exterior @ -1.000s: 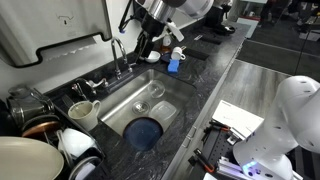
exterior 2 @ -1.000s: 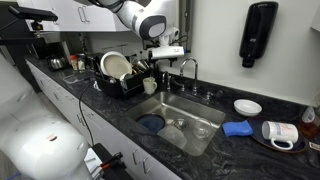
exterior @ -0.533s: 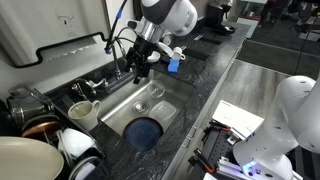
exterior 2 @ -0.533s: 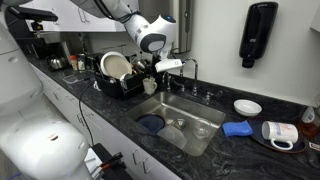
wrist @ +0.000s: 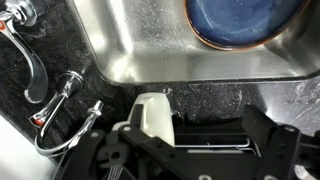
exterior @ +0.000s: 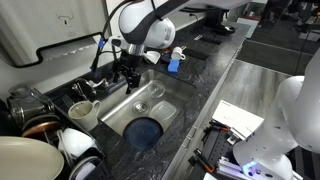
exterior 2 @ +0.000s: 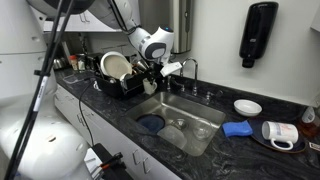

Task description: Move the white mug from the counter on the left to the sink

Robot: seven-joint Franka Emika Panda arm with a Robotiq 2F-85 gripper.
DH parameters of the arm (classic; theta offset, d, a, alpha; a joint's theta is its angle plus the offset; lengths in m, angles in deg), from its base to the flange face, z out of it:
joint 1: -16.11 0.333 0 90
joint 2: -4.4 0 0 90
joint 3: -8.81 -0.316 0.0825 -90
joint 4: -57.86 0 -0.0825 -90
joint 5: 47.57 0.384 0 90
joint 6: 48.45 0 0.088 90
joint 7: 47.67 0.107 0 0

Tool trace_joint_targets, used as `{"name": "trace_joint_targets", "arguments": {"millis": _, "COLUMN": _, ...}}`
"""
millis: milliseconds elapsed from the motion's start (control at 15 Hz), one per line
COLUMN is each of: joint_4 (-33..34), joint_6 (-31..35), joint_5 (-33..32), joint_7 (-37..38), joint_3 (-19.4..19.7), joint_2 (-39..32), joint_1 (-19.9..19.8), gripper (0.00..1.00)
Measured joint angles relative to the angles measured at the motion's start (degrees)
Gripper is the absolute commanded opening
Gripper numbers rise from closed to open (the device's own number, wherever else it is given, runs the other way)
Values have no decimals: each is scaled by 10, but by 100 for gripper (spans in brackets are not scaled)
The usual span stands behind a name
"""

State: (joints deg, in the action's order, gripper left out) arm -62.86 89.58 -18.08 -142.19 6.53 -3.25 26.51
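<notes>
The white mug [exterior: 84, 113] stands upright on the dark speckled counter [exterior: 205, 85], just off the end of the steel sink [exterior: 152, 98] by the dish rack. My gripper [exterior: 128, 82] hangs open and empty over that end of the sink, short of the mug. In the wrist view the mug [wrist: 152, 112] sits at my left finger, on the counter strip below the sink [wrist: 150, 50], and the gap between my fingers [wrist: 200, 132] holds nothing. In an exterior view my gripper [exterior 2: 152, 75] is by the dish rack.
A blue plate [exterior: 145, 132] lies in the sink. The chrome faucet [exterior: 105, 60] and its handles [wrist: 60, 95] stand beside my gripper. A dish rack [exterior 2: 120, 75] holds plates and bowls. Another white mug [exterior 2: 280, 132], a blue sponge [exterior 2: 238, 128] and a small dish [exterior 2: 247, 106] lie beyond the sink.
My arm has moved a little toward the mug's end and has come lower. The gripper stays open. The mug has not moved.
</notes>
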Motion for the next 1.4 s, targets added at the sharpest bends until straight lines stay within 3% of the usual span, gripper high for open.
{"name": "trace_joint_targets", "arguments": {"millis": 533, "joint_4": 52, "joint_6": -4, "joint_5": -5, "joint_7": -7, "joint_3": -50, "joint_2": -50, "joint_1": -42, "gripper": 100}}
{"name": "trace_joint_targets", "arguments": {"millis": 733, "joint_4": 77, "joint_6": -59, "joint_5": 8, "joint_7": -38, "joint_3": -67, "joint_2": -69, "joint_1": -56, "gripper": 100}}
{"name": "trace_joint_targets", "arguments": {"millis": 1400, "joint_4": 80, "joint_6": -63, "joint_5": 3, "joint_7": -15, "joint_3": -69, "joint_2": -73, "joint_1": -58, "gripper": 100}}
